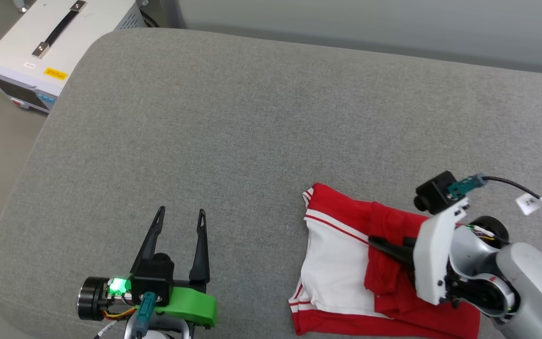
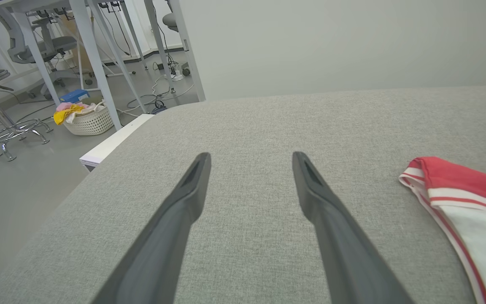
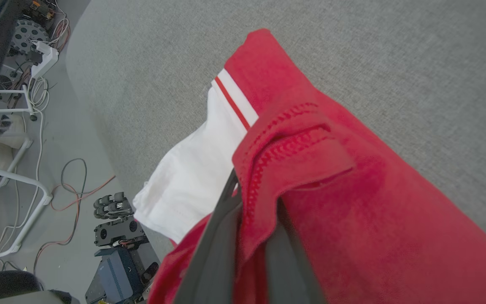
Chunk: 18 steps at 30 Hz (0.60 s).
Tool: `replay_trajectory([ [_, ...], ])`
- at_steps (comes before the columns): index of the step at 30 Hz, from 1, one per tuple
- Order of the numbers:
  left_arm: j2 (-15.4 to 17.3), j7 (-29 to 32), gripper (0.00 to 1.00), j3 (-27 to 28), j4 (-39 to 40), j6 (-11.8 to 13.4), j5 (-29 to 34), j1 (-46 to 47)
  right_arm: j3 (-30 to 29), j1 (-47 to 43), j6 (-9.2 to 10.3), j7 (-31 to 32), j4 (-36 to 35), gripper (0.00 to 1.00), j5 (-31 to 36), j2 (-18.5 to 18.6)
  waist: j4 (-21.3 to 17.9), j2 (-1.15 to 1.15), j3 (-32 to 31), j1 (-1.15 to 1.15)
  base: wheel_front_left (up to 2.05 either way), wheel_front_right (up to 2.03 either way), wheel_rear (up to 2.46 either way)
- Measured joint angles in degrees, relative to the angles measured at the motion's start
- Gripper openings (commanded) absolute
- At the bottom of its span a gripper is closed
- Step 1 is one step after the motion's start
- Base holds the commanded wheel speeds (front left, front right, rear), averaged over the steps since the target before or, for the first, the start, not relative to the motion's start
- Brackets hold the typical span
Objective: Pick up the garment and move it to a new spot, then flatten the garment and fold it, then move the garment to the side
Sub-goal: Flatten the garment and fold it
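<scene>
Right gripper (image 1: 375,241) fingers clenched on a fold of the red-and-white jersey T-shirt (image 1: 334,263), near-right on the grey fabric cushion (image 1: 252,117). Left gripper (image 1: 180,217) fingers released, empty. Looks like the folding step, so next up is lay the fold down and let go.

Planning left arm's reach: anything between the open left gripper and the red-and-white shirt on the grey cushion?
Nothing visible. Bare grey fabric cushion lies between the left gripper and the red jersey T-shirt with white sleeves; the right gripper is shut on a red fold.
</scene>
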<state>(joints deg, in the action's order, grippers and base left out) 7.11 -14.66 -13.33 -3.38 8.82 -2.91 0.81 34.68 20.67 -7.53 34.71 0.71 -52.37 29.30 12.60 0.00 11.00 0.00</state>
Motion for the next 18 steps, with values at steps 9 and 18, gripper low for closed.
replay_trajectory([
  [9,-1.01,0.0,1.0,-0.14,-0.48,-0.08,0.43,1.0,8.6,6.19,0.0,-5.38,12.54,0.0,3.94,-4.19,0.78,0.0,1.53,0.0,0.0,0.0,0.0],
  [18,-1.08,0.0,1.0,0.63,-1.49,-0.34,0.52,0.81,11.05,7.59,0.0,-17.83,11.71,1.0,6.9,-2.4,-0.6,0.0,-0.8,0.0,0.0,0.0,0.0],
])
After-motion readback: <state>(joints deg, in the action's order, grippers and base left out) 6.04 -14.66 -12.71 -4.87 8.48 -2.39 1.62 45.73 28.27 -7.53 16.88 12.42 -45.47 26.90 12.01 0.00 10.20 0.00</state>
